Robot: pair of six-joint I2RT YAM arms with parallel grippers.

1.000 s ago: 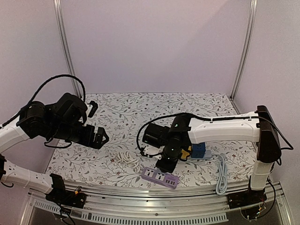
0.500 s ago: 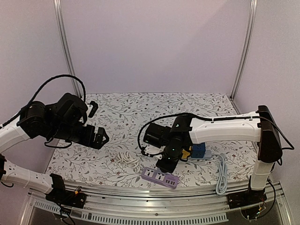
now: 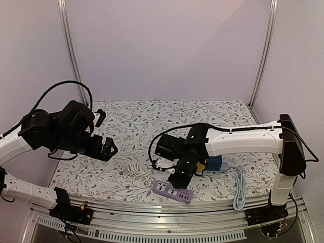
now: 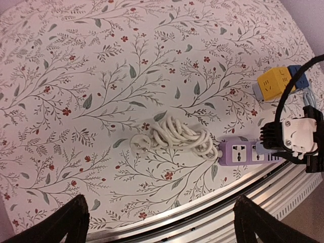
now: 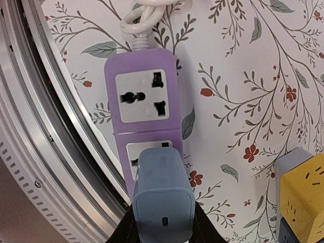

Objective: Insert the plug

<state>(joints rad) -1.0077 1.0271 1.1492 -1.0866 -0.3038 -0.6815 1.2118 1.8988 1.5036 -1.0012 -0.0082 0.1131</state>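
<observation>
We hold the blue-grey plug (image 5: 163, 195) in our right gripper (image 5: 163, 225), its fingers pinched narrow on the plug's two sides. The plug hangs directly over the purple power strip (image 5: 142, 96), which lies on the counter (image 3: 152, 119) at its near edge, just beside the metal rail (image 5: 45, 126). The strip's long axis runs left to right along that edge, with its white cord (image 4: 174, 135) coiled off its left end. In the right wrist view the plug body covers most of one outlet face, while the outlet next to it, towards the cord, shows bare. We cannot tell whether the pins have met the holes, since the body hides them. We judge the coming move to be a straight push down onto the strip, the plug's face square to the covered outlet. Our left gripper (image 3: 108, 148) is spread wide and holds nothing, hovering well apart to the left, so the right arm is plainly the nearer.
</observation>
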